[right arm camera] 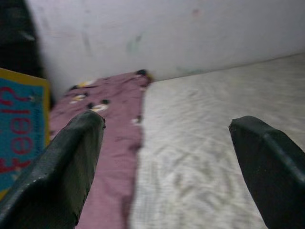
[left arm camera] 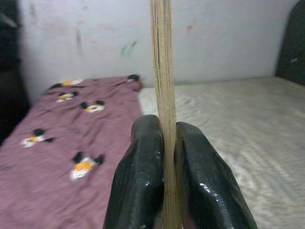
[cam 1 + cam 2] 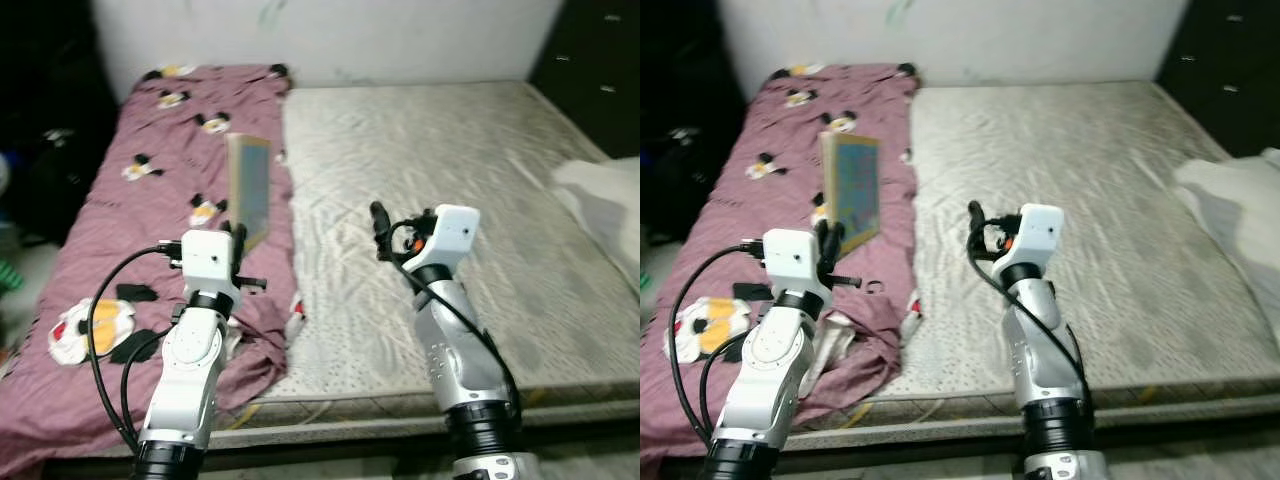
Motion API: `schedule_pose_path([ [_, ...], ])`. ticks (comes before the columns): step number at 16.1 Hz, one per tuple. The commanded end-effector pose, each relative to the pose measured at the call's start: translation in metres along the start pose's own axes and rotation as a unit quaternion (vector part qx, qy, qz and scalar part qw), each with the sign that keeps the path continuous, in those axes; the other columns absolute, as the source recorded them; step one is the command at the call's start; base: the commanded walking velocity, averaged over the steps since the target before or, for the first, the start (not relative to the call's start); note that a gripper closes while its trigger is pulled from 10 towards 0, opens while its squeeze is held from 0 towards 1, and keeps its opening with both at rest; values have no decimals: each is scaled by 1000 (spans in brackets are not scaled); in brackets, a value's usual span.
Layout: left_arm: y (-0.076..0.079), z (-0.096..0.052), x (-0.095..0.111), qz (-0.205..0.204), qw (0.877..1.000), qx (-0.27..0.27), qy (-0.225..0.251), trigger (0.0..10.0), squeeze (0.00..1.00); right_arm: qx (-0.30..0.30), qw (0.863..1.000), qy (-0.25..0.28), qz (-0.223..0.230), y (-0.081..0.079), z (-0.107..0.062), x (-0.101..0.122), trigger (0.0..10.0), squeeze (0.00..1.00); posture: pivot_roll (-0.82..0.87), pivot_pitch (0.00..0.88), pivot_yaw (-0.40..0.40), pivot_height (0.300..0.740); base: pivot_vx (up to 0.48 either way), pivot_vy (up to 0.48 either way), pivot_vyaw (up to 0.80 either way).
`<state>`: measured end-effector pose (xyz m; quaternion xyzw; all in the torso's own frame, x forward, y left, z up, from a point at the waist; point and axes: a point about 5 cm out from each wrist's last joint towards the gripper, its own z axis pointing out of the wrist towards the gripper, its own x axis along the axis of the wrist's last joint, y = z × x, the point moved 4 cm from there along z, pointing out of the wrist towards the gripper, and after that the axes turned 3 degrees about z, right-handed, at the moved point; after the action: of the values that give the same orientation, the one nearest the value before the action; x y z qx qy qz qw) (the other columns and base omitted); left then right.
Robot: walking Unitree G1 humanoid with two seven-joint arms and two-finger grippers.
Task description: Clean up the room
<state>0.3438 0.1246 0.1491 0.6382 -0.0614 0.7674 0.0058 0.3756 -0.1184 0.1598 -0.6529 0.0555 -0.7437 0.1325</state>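
- Bare mattress takes up most of the scene, running back to a pale wall, with a purple sheet printed with cartoon figures spread along its left side and bunched near the front edge.
- Left gripper has its two black fingers pressed tight on a thin book, held upright and edge-on above the purple sheet; the cover is blue with a yellow border.
- Right gripper hovers over the middle of the mattress with its fingers spread wide and nothing between them.
- A white cloth lies at the right edge of the bed, well apart from both grippers.
- Judged from this, the tidy-up is only partly under way: the book is lifted off the bed but not yet put anywhere.
- What seems left is finding a place for the book, then dealing with the rumpled sheet and the white cloth.
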Motion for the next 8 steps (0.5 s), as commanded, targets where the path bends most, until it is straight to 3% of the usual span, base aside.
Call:
schedule_pose_path([
  [1, 8, 6, 13, 2, 1000, -12, 25, 10000, 0, -4, 1000, -1, 3, 2, 1, 0, 10000, 0, -24, 46, -3, 740, 0, 0, -538],
  [8, 8, 7, 13, -16, 999, -1, 27, 10000, 0, -2, 1000, -3, -1, 0, 1, -1, 10000, 0, -33, 47, -6, 740, 0, -35, 0],
])
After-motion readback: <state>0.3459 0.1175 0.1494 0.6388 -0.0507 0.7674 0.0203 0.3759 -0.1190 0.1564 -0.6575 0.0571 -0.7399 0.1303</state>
